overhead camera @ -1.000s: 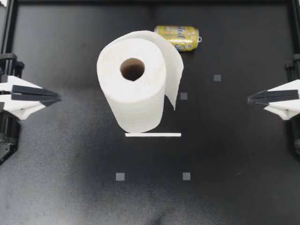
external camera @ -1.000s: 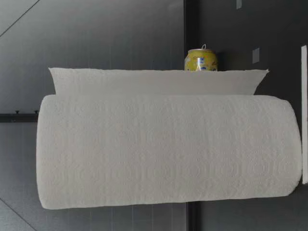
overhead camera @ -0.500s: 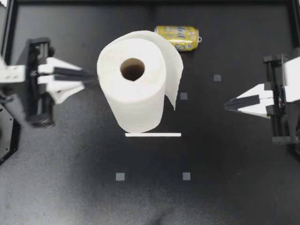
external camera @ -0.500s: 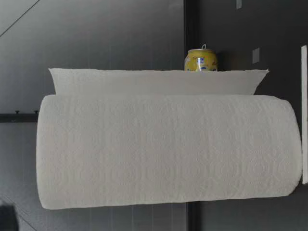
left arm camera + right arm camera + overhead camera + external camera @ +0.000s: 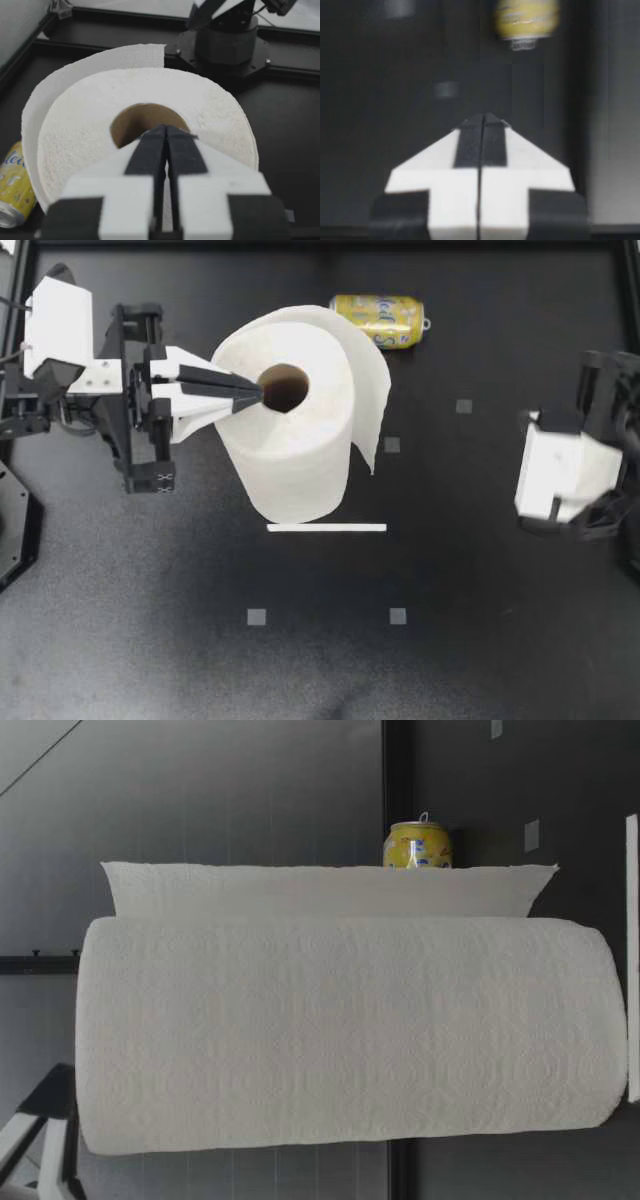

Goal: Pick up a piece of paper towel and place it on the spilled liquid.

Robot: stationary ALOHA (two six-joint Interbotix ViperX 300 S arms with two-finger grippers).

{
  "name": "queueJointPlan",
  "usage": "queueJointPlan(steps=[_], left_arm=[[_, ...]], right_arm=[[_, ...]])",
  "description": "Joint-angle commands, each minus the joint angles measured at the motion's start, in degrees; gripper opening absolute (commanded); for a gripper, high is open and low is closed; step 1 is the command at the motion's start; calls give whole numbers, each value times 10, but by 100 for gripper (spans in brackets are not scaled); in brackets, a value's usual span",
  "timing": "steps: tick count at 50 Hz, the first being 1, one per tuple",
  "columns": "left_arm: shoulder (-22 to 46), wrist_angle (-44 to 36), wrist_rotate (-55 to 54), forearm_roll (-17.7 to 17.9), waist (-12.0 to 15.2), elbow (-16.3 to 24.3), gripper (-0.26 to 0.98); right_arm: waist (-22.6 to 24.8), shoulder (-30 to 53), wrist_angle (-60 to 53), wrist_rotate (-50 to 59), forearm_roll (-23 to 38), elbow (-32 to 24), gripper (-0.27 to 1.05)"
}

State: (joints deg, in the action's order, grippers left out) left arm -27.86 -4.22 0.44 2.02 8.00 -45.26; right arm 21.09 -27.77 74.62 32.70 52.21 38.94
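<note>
- Brace the white paper towel roll (image 5: 300, 455), upright on the black desk (image 5: 480, 640), with the left tool (image 5: 258, 393): closed, empty, tips over the brown cardboard core (image 5: 288, 390).
- Open the right tool (image 5: 550, 475), closed and well apart; pinch the free edge of the loose hanging sheet (image 5: 372, 405).
- No spill visible; tear slowly.

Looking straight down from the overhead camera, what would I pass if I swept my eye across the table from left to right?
left gripper → paper towel roll → yellow can → small grey square → right gripper
</note>
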Motion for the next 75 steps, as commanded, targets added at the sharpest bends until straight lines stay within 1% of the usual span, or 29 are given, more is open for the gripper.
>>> queueJointPlan(steps=[1, 3, 5, 9, 16, 22, 31, 35, 38, 42, 46, 55, 59, 61, 67, 75], left_arm=[[-2, 10, 2, 0, 6, 23, 10], [-2, 17, 2, -1, 8, 26, 10], [-2, 25, 3, -3, 11, 30, 10], [-1, 40, 3, -6, 15, 35, 10], [2, 54, 3, -9, 16, 40, 10], [11, 69, 3, -9, 18, 44, 10], [26, 85, 4, -11, 20, 56, 10], [33, 94, 3, -13, 20, 59, 10], [37, 100, 3, -13, 20, 62, 10], [40, 106, 2, -13, 19, 64, 10], [40, 112, 1, -13, 20, 63, 10], [37, 118, 0, -12, 20, 63, 10], [37, 118, 0, -12, 20, 62, 10], [37, 119, 0, -12, 20, 61, 10], [37, 118, -1, -12, 20, 59, 10], [37, 118, -1, -12, 19, 56, 10]], right_arm=[[51, 14, 39, 81, 88, -14, -5], [72, 22, 38, 144, 116, -9, -5], [83, 26, 34, 192, 136, -4, -5], [93, 37, 27, 290, 166, 8, -5], [93, 52, -21, 459, 219, 39, -5], [93, 62, -65, 618, 297, 74, -5], [93, 73, -71, 837, 423, 120, -4], [87, 79, -75, 903, 461, 135, -2], [78, 86, -80, 941, 470, 139, 1], [60, 98, -94, 975, 472, 135, 8], [40, 114, -119, 982, 475, 127, 19], [1, 158, -134, 983, 479, 97, 63], [-12, 177, -134, 982, 478, 81, 77], [-17, 185, -134, 982, 478, 74, 79], [-29, 206, -134, 981, 479, 54, 77], [-52, 225, -133, 977, 479, 41, 77]])
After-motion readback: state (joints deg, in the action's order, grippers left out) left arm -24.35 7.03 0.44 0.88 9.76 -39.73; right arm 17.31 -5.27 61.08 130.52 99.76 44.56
